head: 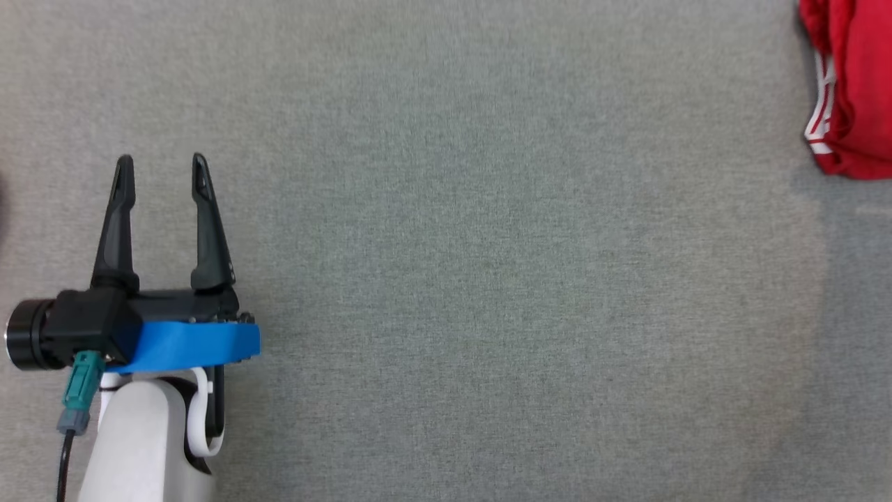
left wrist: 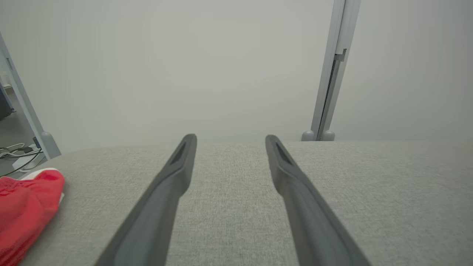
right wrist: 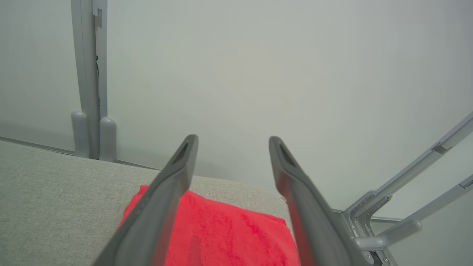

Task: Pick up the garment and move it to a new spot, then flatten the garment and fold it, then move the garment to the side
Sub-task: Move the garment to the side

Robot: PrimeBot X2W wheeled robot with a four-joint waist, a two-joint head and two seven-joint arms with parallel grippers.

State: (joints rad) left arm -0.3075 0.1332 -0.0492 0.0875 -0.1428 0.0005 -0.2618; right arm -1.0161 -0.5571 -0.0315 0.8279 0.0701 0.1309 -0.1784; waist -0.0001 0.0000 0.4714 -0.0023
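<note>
Garments [head: 854,84]: two, red, one at the left of the table and one bunched at the far right edge of the head view, lying on the grey table [head: 488,279]. Two white stripes [head: 822,104] run along its left side.

Nearest in the head view, lower left: left gripper [head: 163,162], one. Its two dark fingers point away from the robot and stand spread apart, with table cloth seen between them. It holds nothing. One blue band [head: 195,345] wraps the wrist, and one green plug [head: 83,380] with a dark cable hangs at its left side. The right garment is well apart from this gripper, across the width of the table.

Left wrist view: the same two fingers are parted over the table, and the left red garment sits at the lower left, near the table edge. Beyond the edge are two grey upright posts [left wrist: 332,74] against a pale wall. A few loose cables [left wrist: 14,151] lie on the floor at the far left.

Right wrist view: right gripper [right wrist: 232,139], one, with its two fingers wide apart and gripping nothing. The right garment lies flat-topped on the table below and between them, close to the table's corner. The fingers do not touch it. Farther off, two slanted metal bars [right wrist: 406,184] stand at the right, and past them is the wall.
</note>
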